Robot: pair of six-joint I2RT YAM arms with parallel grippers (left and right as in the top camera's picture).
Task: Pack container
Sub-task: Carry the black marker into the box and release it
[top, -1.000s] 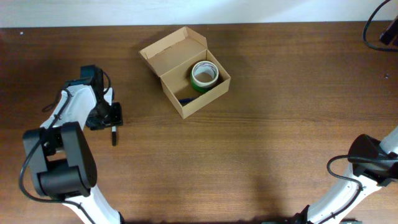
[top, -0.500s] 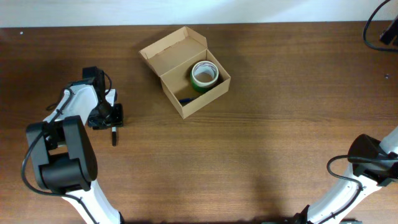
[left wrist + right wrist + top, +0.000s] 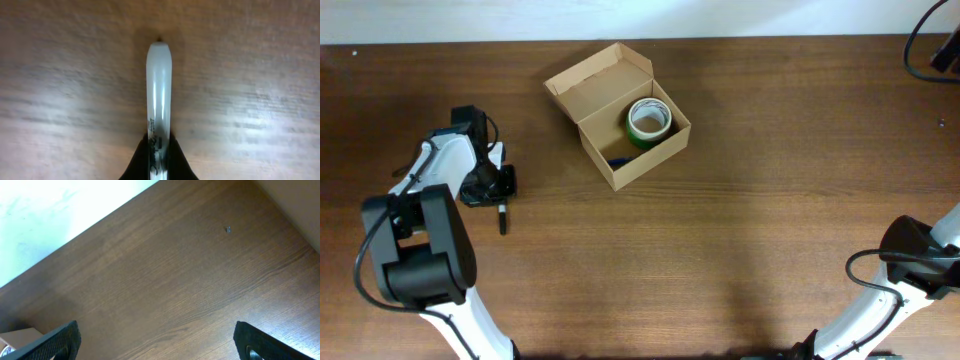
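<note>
The left gripper (image 3: 159, 146) is pressed together on a pen (image 3: 159, 90), its two dark fingertips (image 3: 141, 159) pinching the printed end of the glossy barrel; the free end points away from the wrist camera, over the wood grain of the table (image 3: 740, 240). From overhead this gripper (image 3: 503, 190) sits near the table's left edge, about midway between the far and near edges, with the pen (image 3: 503, 217) a short dark bar extending toward the near edge. Whether the pen rests on the wood or is raised off it cannot be told. The right gripper (image 3: 157, 342) is spread wide, one finger (image 3: 60, 339) at each lower corner of the right wrist view, with only bare tabletop between them; its arm stands at the near right corner. The container (image 3: 635, 140) lies close to the far edge, left of centre and well apart from both grippers, turned at an angle, its flap lid (image 3: 598, 80) folded back toward the far left corner. Inside stands a green tape roll (image 3: 649, 120) against the right-hand wall.
</note>
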